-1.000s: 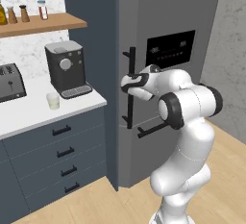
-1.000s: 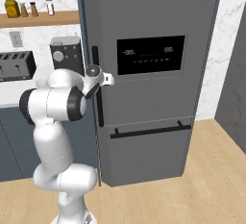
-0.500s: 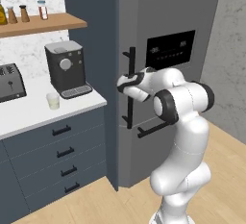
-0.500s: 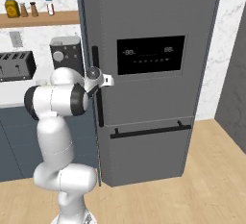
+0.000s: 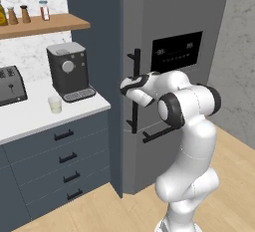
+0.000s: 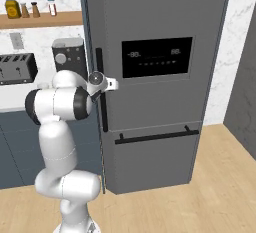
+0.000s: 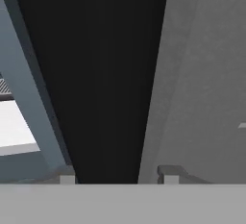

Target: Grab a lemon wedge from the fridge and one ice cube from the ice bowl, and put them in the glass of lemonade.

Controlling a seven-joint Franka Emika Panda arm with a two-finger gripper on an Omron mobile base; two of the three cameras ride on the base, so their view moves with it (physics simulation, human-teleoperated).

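Observation:
The fridge stands tall and grey with its doors closed, so the lemon wedge is hidden. My gripper is at the long black vertical handle of the upper door, about halfway up it. In the hand view the handle runs between the two fingertips of the gripper, which stand close on either side; whether they press on it I cannot tell. The glass of lemonade stands on the white counter in front of the coffee machine. The ice bowl is out of view.
A black coffee machine and a toaster sit on the counter left of the fridge. Jars stand on a wooden shelf above. Dark drawer cabinets lie below; a horizontal handle crosses the lower fridge door.
The hand has closed in on the fridge's vertical handle, and the jaws have narrowed around it. The base and the rest of the scene have not moved.

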